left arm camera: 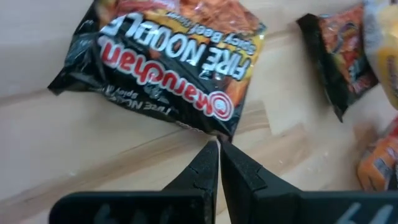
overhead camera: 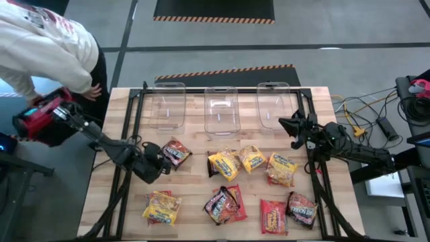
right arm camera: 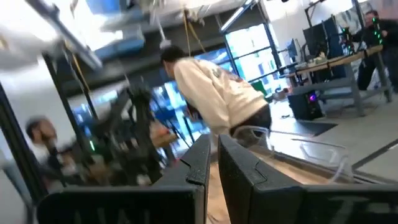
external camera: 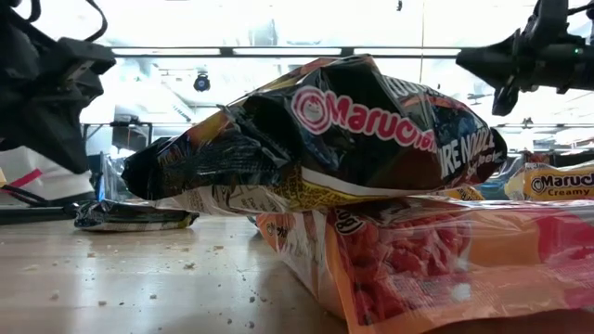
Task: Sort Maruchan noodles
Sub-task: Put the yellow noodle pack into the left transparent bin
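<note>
Twelve noodle packets (overhead camera: pixel 224 163) loose on tabletop (overhead camera: pixel 195 222); three bins (overhead camera: pixel 221 108) empty; left hand (overhead camera: pixel 165 159) pinched shut, holding nothing.

Yellow packets (overhead camera: pixel 226 163), red packets (overhead camera: pixel 273 216) and black packets (overhead camera: pixel 176 152) with white and red printed letters are seen on a light wooden table (overhead camera: pixel 195 215); clear bins (overhead camera: pixel 221 109) are placed behind.

Both arms are dark and thin, with chunky joints; the left arm (overhead camera: pixel 101 138) has a separate red object near its base; its black fingers (left arm camera: pixel 202 177) are flat, pointed wedges with small notches.
</note>
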Robot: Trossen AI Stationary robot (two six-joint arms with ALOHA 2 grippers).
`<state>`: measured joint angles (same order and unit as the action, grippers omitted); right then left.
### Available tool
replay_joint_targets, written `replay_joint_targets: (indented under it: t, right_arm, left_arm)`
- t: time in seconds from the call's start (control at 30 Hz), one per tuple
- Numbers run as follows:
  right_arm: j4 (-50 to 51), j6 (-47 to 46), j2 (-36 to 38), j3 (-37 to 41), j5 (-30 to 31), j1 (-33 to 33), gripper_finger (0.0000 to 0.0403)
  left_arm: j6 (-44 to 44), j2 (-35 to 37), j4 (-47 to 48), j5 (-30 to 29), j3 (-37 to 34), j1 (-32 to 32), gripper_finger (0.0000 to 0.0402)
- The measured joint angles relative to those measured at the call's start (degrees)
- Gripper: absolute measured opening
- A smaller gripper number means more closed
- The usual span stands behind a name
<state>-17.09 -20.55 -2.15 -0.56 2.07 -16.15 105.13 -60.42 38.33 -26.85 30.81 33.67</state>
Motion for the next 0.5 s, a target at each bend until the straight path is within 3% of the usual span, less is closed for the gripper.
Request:
replay_joint_targets:
  t: [0.27,0.5]
  right_arm:
    - [-1.78,-3.52,-4.33,-3.13,-0.56,0.01,0.0022]
    - [0.94,-2.62,-18.58,-11.53,-1.06,0.01,0.0022]
  left_arm:
    - [2.43,-2.6,0.02,0.02,0.0,0.04,0.0]
    - [-0.6,-3.58,0.41,-0.04,0.0,0.02,0.0]
